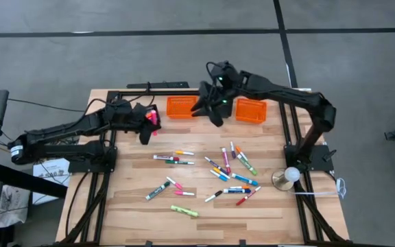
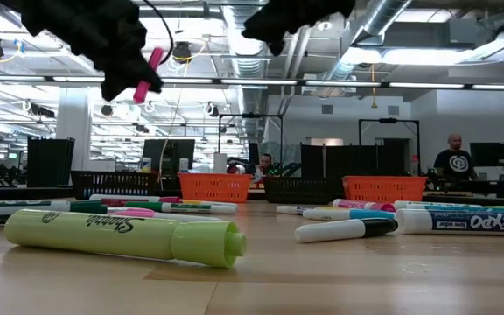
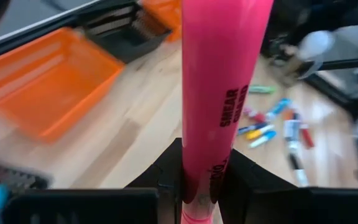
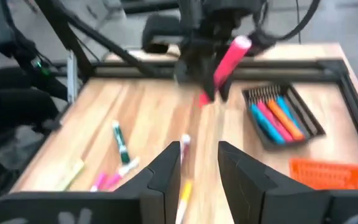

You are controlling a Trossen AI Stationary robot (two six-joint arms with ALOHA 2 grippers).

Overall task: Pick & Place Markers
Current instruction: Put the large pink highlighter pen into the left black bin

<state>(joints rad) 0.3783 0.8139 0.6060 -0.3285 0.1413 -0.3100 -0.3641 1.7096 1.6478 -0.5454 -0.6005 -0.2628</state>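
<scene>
The left hand (image 1: 147,123) is clamped tight on a pink marker (image 3: 219,93) and carries it above the worktop (image 1: 115,206), the marker's long axis lying crosswise to the fingers. In the right wrist view a black slatted basket (image 4: 283,116), already holding pink, blue and orange markers, sits close beside this hand, so the move to come looks like a short carry to over that basket with the marker's length in line with it; the left arm is clearly the nearer one for this. Two orange baskets (image 1: 181,107) stand at the far edge of the worktop, near by, and could be mistaken for the target. The right hand (image 1: 214,110) hovers between those orange baskets, its fingers parted a little and holding nothing, close enough to the left arm that the two could crowd each other. The remaining markers (image 1: 228,171) lie scattered across the worktop's middle, well apart from both hands.
</scene>
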